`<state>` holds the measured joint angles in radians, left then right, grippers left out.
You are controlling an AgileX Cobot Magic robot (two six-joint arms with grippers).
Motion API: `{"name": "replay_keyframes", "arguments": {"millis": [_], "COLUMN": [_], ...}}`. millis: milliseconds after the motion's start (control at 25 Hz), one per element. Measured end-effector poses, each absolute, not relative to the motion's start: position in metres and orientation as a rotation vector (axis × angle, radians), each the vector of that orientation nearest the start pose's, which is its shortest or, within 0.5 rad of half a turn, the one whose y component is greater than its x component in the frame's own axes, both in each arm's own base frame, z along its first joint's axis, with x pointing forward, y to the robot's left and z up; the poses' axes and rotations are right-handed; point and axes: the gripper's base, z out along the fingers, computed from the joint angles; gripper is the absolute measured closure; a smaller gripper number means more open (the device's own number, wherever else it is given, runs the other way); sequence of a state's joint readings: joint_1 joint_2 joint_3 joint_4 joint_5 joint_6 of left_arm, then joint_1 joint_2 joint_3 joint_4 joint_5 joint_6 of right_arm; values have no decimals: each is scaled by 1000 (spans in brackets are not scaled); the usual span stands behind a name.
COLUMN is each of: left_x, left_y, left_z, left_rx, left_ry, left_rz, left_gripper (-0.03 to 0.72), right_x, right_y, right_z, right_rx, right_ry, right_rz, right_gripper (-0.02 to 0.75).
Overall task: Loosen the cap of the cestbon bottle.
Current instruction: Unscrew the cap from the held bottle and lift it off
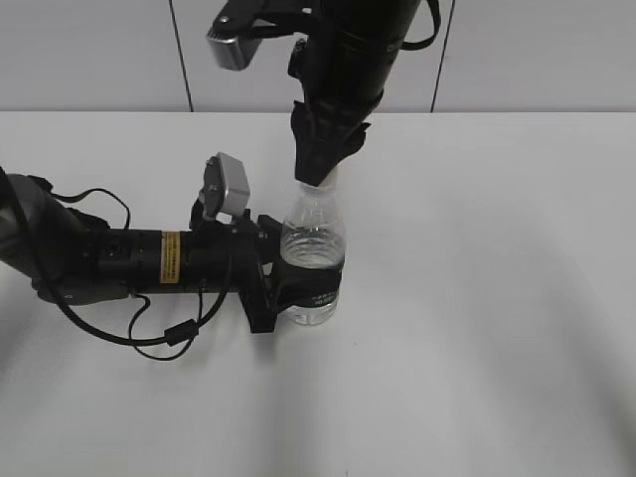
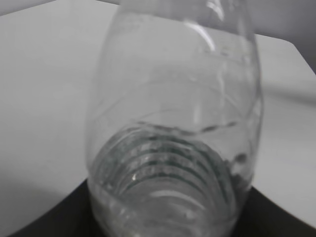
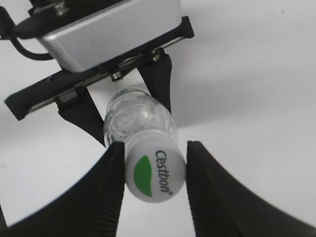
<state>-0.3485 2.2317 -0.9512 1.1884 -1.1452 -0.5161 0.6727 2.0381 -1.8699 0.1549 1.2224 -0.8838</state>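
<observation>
The cestbon bottle (image 1: 313, 234) stands upright on the white table, clear and ribbed, with a dark green label band low on its body. My left gripper (image 1: 298, 288) reaches in from the left and is shut on the bottle's lower body; the left wrist view is filled by the bottle (image 2: 173, 123), with dark fingers (image 2: 168, 217) at the bottom corners. My right gripper (image 1: 320, 174) comes down from above and hides the cap in the exterior view. In the right wrist view the white cap (image 3: 154, 173) with its green leaf mark sits between my right gripper's (image 3: 154, 148) black ribbed fingers, both touching its sides.
The white table (image 1: 497, 298) stretches to the right and front of the bottle. The left arm's body and loose black cables (image 1: 149, 333) lie on the table at the left. A pale wall runs along the back edge.
</observation>
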Motion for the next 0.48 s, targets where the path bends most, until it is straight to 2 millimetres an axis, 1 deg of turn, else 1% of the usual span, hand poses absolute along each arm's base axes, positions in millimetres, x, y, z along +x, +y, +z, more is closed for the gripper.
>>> {"name": "replay_keyframes", "arguments": {"millis": [240, 480], "left_x": [312, 311], "left_y": [-195, -195], "left_z": [74, 74], "left_rx": [1163, 1167], "left_ry": [1599, 1598], "left_rz": [-1074, -1076], "left_gripper": [314, 314], "right_x": [334, 333], "right_y": [282, 283], "right_z": [274, 274], "right_rx": [-2081, -2224], "right_ry": [1954, 1781], "right_rz": [107, 88], "right_gripper": [440, 440]}}
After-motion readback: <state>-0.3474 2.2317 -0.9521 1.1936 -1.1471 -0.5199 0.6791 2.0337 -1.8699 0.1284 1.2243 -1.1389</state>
